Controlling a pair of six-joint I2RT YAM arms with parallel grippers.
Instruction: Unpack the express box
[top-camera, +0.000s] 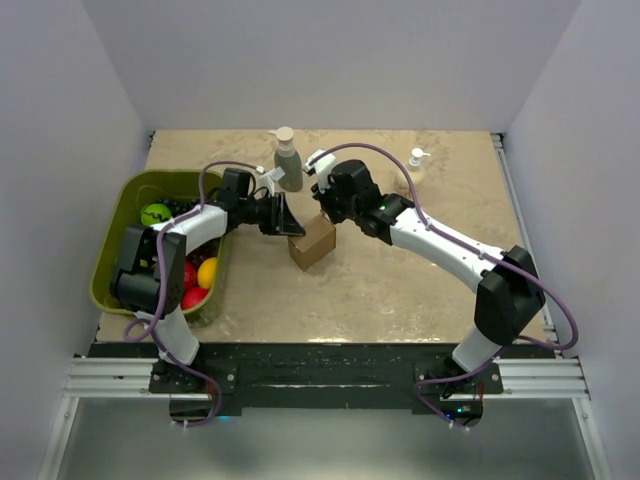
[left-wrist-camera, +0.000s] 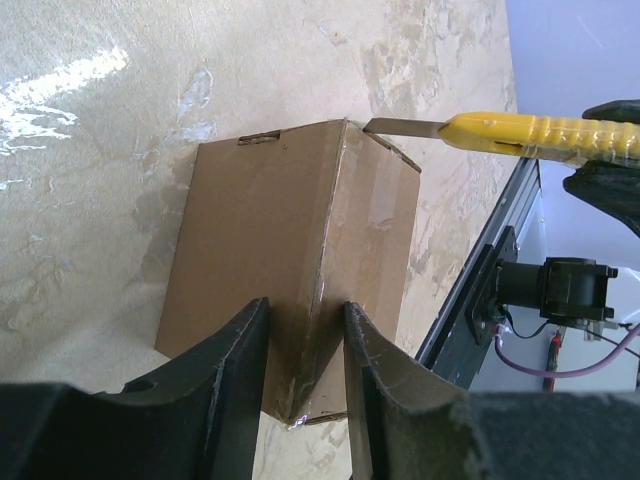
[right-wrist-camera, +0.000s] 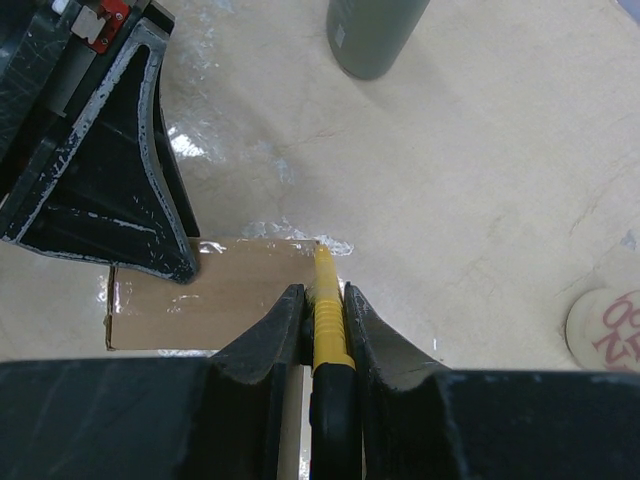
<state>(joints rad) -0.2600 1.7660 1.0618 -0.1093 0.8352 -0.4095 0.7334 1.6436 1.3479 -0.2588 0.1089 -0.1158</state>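
The box (top-camera: 312, 240) is sitting mid-worktop (top-camera: 400, 290), hemmed in from two sides: the left gripper (top-camera: 285, 216) is straddling its left corner and the right gripper (top-camera: 325, 200), holding a yellow knife (left-wrist-camera: 530, 132), is crowding its far edge. A grey bottle (top-camera: 287, 160) is standing just behind both grippers, and a green bin (top-camera: 125, 225) is blocking the left edge. The near and right stretches of worktop are lying open.

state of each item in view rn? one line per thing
express box: shut, taped, upright on table, corner between left tool's fingers
left tool: part open around box corner
right tool: shut on yellow utility knife
yellow utility knife: blade out, tip at box's top edge
green bin: holds balls
grey pump bottle: upright
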